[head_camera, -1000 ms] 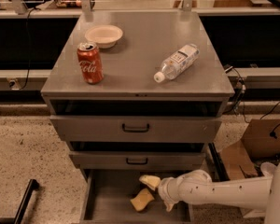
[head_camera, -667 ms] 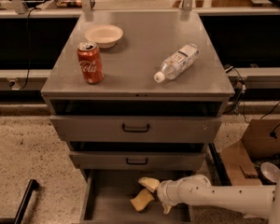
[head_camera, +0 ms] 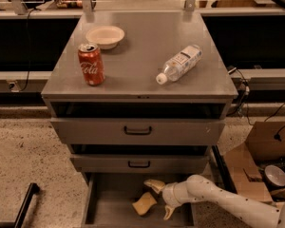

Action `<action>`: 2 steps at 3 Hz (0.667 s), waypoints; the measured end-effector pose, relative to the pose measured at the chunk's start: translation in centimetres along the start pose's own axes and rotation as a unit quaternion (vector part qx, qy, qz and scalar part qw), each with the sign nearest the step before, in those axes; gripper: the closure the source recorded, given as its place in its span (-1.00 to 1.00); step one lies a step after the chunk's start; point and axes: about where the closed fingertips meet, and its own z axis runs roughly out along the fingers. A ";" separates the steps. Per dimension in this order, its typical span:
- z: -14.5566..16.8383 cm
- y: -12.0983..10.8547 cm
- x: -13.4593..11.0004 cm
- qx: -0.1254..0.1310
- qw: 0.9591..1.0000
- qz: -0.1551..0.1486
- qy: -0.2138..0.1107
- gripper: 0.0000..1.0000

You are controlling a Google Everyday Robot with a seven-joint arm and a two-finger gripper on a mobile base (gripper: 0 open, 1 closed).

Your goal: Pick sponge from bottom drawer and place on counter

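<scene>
Up on the desk (head_camera: 142, 82), the grey metal top of the drawer cabinet, three things share the space: a red cola can (head_camera: 90, 64) standing upright at front left, a pale shallow bowl (head_camera: 105, 36) just behind it, and a clear water bottle (head_camera: 179, 64) lying on its side at right, cap pointing toward the front edge. Plenty of bare metal between can and bottle. Below, the top drawer (head_camera: 137, 132) sits slightly pulled out and the middle drawer (head_camera: 139, 164) is nearly shut, each with a black handle. Down at the bottom drawer (head_camera: 107, 198), pulled well out, there's the sponge (head_camera: 145, 203): pale yellow, lying on the grey floor right of centre, its long axis slanting from near left up to far right. The white arm (head_camera: 223, 201) reaches in from the right, low over the drawer's right side, and the gripper (head_camera: 157, 199) is inside the tray just beside the sponge's right end. The jaws are spread open, one finger beyond the sponge, the other nearer the front, with nothing clamped; I cannot tell whether either touches it. The middle drawer front overhangs the far finger closely. Off right on the speckled floor (head_camera: 23, 160), an open cardboard box (head_camera: 256, 158).
</scene>
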 end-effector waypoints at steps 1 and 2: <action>0.6 0.9 1.5 0.017 0.996 0.061 -0.057 -1.00; 0.8 2.1 2.4 0.028 0.989 0.111 -0.095 -1.00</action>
